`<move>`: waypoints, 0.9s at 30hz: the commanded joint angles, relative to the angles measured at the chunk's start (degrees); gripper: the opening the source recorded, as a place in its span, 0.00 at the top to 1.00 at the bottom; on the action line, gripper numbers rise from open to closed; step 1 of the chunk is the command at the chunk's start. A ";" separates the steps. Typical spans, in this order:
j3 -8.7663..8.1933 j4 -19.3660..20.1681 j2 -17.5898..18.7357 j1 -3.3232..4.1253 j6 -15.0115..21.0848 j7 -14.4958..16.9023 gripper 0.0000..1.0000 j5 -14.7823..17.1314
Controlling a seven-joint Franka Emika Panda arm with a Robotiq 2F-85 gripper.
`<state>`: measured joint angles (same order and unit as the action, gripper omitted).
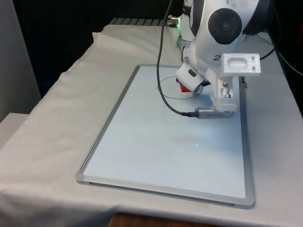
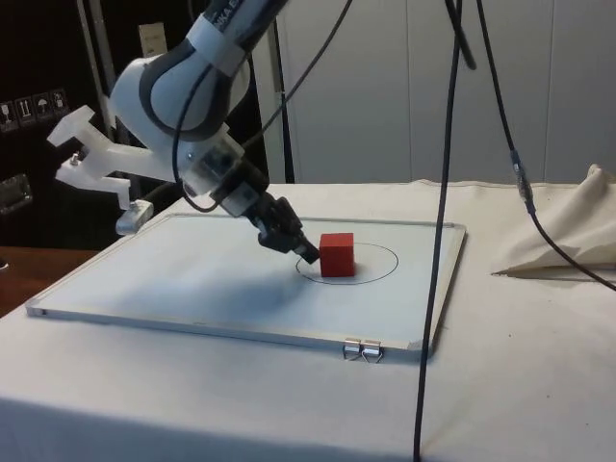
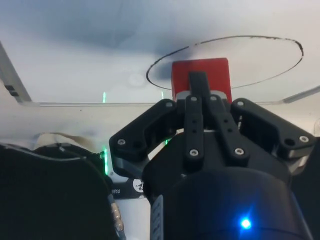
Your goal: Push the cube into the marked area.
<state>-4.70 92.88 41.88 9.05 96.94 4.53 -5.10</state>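
Note:
A red cube (image 2: 337,255) sits on a whiteboard (image 2: 192,274), inside a circle (image 2: 377,262) drawn in thin black line, near the circle's edge on the gripper's side. My gripper (image 2: 306,252) slants down to the board with its fingers shut together, and their tips touch the cube's side face. In the wrist view the fingertips (image 3: 198,84) press against the cube (image 3: 200,70), which lies just inside the circle (image 3: 260,60). In the front view the cube (image 1: 183,88) peeks out from under the arm within the circle (image 1: 168,87) on the whiteboard (image 1: 165,142).
A black cable (image 1: 163,71) loops over the board, ending in a grey camera (image 1: 213,113) held above it. A binder clip (image 2: 362,350) grips the board's near edge. Another cable (image 2: 443,192) hangs down, and crumpled cloth (image 2: 568,245) lies beyond the board.

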 commanded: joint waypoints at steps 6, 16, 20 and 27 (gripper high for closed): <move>0.00 0.17 -1.03 -0.23 0.57 0.63 1.00 -0.63; 0.23 -4.76 0.29 -0.46 -0.06 0.97 1.00 -0.23; 0.46 -7.16 1.03 -0.52 -0.23 0.92 1.00 -0.11; 0.80 -11.34 2.46 -0.57 -0.40 0.86 1.00 0.06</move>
<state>-4.07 82.22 44.06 8.65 97.06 5.21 -5.50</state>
